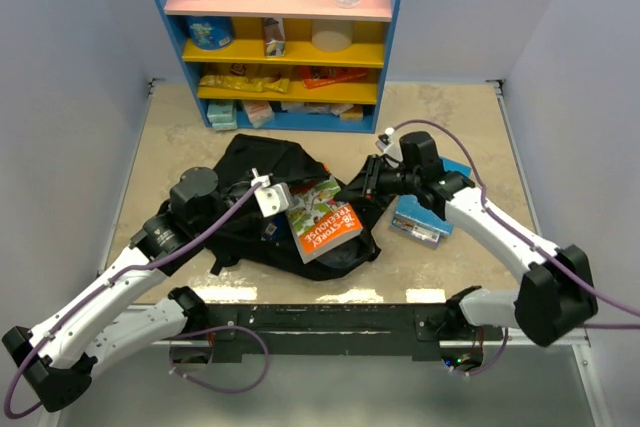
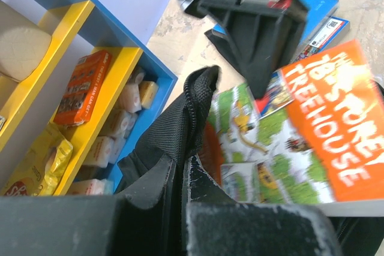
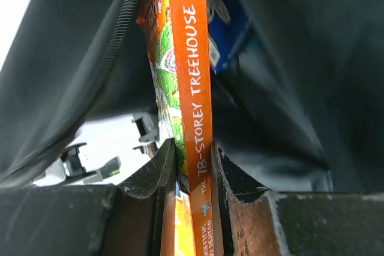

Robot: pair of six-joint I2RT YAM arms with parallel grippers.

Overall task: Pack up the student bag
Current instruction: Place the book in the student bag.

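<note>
Now the right claw grips the book, which points lengthwise into the bag; the left claw pinches the bag's rim.

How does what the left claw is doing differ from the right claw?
The left gripper pinches the thin zip edge of the student bag, jaws almost together; the right gripper clamps the thicker orange Treehouse book at its spine, jaws wider apart. The left holds soft fabric, the right a stiff book. Both are shut on something.
</note>
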